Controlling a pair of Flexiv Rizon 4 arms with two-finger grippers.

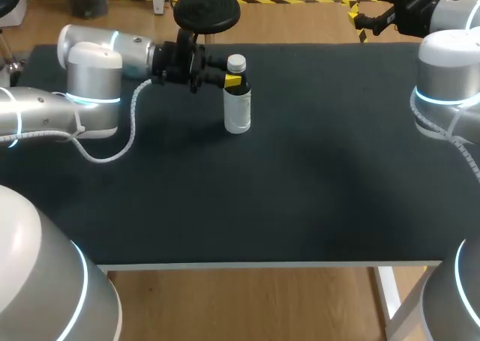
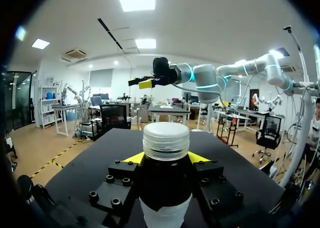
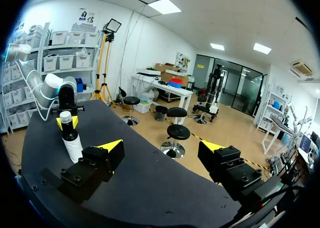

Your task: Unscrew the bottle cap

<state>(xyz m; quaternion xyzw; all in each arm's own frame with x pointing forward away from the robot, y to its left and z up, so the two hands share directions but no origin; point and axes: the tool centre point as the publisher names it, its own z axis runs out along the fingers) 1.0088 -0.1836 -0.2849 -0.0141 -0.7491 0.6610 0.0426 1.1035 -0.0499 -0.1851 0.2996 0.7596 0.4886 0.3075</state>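
Bottle [image 1: 238, 110] seemingly clamped just below cap [image 1: 236, 61] by left gripper [image 1: 233, 79]; next, right gripper [image 3: 161, 147], wide open and empty, needed on cap.

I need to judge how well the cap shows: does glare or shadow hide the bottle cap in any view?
Head view: the white cap stands out against the dark table, without glare. Left wrist view: the cap is brightly lit from above, yet the bottle below it looks dark between the left fingers. Right wrist view: the bottle is far off, evenly lit, nothing hides it.
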